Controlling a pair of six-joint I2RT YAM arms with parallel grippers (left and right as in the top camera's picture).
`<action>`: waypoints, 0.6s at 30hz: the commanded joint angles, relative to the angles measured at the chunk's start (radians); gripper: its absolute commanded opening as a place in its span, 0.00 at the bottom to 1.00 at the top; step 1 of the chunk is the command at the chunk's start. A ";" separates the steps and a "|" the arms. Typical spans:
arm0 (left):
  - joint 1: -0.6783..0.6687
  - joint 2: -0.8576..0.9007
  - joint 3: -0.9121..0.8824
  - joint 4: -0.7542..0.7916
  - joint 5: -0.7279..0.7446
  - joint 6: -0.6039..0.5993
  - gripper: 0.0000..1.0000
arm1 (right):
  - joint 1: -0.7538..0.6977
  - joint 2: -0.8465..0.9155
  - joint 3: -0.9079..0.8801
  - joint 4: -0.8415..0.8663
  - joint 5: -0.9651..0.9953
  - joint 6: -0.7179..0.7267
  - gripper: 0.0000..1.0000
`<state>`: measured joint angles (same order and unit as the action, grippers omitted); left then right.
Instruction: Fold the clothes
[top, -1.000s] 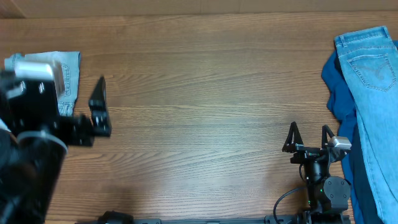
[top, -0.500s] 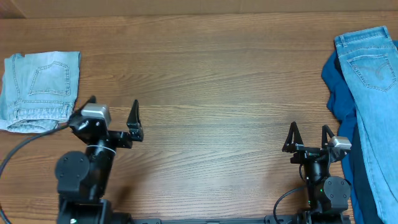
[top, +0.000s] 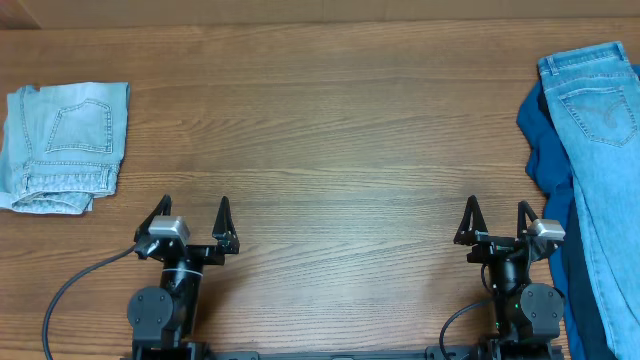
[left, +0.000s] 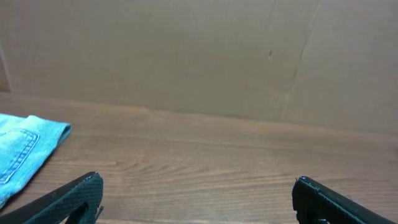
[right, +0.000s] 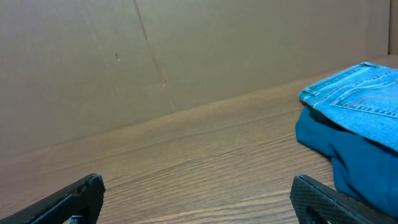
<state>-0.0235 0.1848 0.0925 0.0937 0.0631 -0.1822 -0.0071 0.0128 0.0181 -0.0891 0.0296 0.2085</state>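
Observation:
The pale, faded denim shorts (top: 62, 143) lie folded at the far left of the table, back pocket up; their edge shows in the left wrist view (left: 25, 149). A brighter light-blue denim garment (top: 600, 140) lies on a dark blue cloth (top: 545, 150) at the far right; both show in the right wrist view, denim (right: 360, 99) over the blue cloth (right: 348, 155). My left gripper (top: 190, 216) is open and empty near the front edge, well right of the shorts. My right gripper (top: 496, 218) is open and empty, just left of the dark blue cloth.
The wooden table (top: 330, 140) spans the view. A cardboard wall (left: 199, 56) stands behind its far edge. A cable (top: 75, 290) runs from the left arm's base at the front left.
My left arm has come down from high above the front left of the table, gripper open and empty. The right arm has not moved.

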 joint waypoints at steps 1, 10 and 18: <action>0.012 -0.053 -0.071 0.024 -0.022 -0.013 1.00 | -0.006 -0.009 -0.010 0.008 -0.006 -0.006 1.00; 0.071 -0.182 -0.088 -0.148 -0.050 -0.009 1.00 | -0.006 -0.009 -0.010 0.008 -0.006 -0.006 1.00; 0.069 -0.182 -0.088 -0.169 -0.070 0.055 1.00 | -0.006 -0.009 -0.010 0.008 -0.006 -0.006 1.00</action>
<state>0.0414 0.0139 0.0086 -0.0757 0.0105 -0.1524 -0.0071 0.0128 0.0181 -0.0895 0.0288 0.2081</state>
